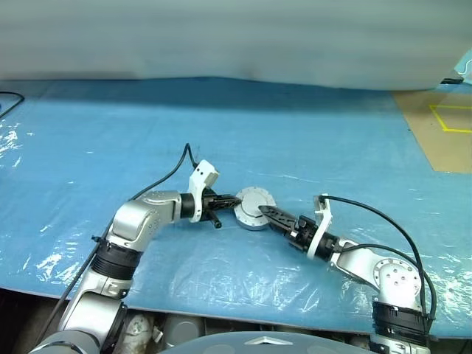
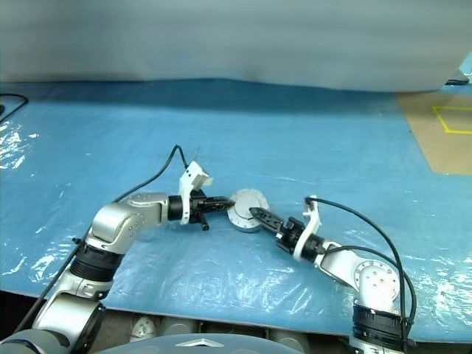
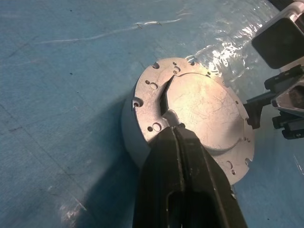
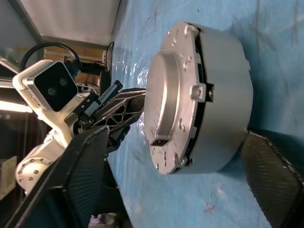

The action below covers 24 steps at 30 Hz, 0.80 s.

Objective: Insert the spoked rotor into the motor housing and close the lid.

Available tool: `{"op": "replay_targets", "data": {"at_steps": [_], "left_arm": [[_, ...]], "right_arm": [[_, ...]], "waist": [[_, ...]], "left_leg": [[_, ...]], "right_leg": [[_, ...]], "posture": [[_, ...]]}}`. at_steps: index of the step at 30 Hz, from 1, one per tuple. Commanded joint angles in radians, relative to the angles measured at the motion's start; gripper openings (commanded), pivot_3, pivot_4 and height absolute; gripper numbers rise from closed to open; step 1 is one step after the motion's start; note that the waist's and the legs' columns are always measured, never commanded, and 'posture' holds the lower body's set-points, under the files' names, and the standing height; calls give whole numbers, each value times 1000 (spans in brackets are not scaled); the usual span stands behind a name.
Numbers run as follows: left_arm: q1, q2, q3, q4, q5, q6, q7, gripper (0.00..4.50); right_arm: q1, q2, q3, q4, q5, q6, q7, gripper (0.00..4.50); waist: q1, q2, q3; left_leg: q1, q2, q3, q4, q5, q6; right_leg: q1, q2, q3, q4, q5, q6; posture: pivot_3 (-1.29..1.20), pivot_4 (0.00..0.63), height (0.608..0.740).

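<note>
Two grippers flank the motor housing [image 1: 254, 209] on the blue worktop [image 1: 310, 140], its lid [image 3: 204, 107] down. Left gripper [image 3: 173, 130], jaws closed, presses the lid's rim; right gripper [image 1: 264, 212], jaws spread, straddles the housing. Closing step nearly complete; next, seating must be confirmed.

matt grey metal lid [image 3: 204, 107], glossy blue plastic sheet [image 1: 310, 147].
</note>
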Motion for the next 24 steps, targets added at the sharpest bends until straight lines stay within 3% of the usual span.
{"op": "replay_targets", "data": {"at_steps": [1,6,8,22,24], "left_arm": [[16,-3,-25,-1,9,12,3,0],[9,-10,-26,9,12,8,2,0],[8,-10,-26,10,13,8,1,0],[13,0,-31,8,18,5,-9,0],[14,1,-33,8,19,4,-10,0]], "right_arm": [[9,-13,2,6,64,18,-15,3177],[-6,-4,12,28,44,-19,-26,1383],[-13,8,7,39,48,-40,-36,1034],[-5,27,33,34,-11,-140,-26,1034],[-7,29,25,48,-18,-157,-33,1781]], "waist": [[0,0,0],[0,0,0],[0,1,0],[-1,1,0],[-1,1,-1]], "left_leg": [[0,0,0,0,0,0],[0,0,0,1,0,0],[0,0,0,2,0,0],[0,0,0,5,0,0],[0,1,0,6,0,0]], "right_leg": [[0,0,0,0,0,0],[0,-1,0,1,0,0],[1,0,0,1,0,0],[1,-1,-1,1,2,-1],[1,-1,-1,1,2,-1]], "posture": [[0,150,740],[0,150,740],[0,150,740],[0,150,740],[0,150,740]]}}
